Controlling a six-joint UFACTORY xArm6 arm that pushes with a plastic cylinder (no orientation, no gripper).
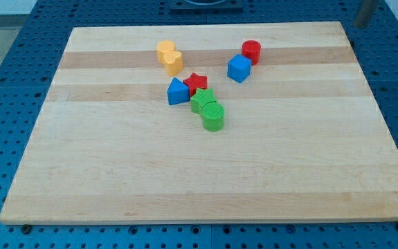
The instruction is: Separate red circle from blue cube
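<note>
The red circle (251,50) stands near the table's (185,173) far edge, toward the view's upper right, and the blue cube (239,68) sits just below and to the left of it, so close that the two look to be touching at a corner, though I cannot tell for certain. To the view's left of that pair, well apart from them, two yellow blocks (170,57) stand pressed together, one a little above and left of the other; their shapes are rounded but hard to make out exactly. Lower down, near the middle of the table, four blocks crowd together: a blue block (178,91) with a peaked, triangle-like top on the left, a red star (196,83) touching it on its right, a green star (202,100) just below the red star, and a green cylinder (213,116) set against the green star's lower right. At the view's top right corner, beyond the table's edge, a dark rod (365,12) slants down into the picture; my tip (359,26) hangs there, well away from the red circle and every other block. There is no claw on this arm, so nothing is open, closed or gripped.
</note>
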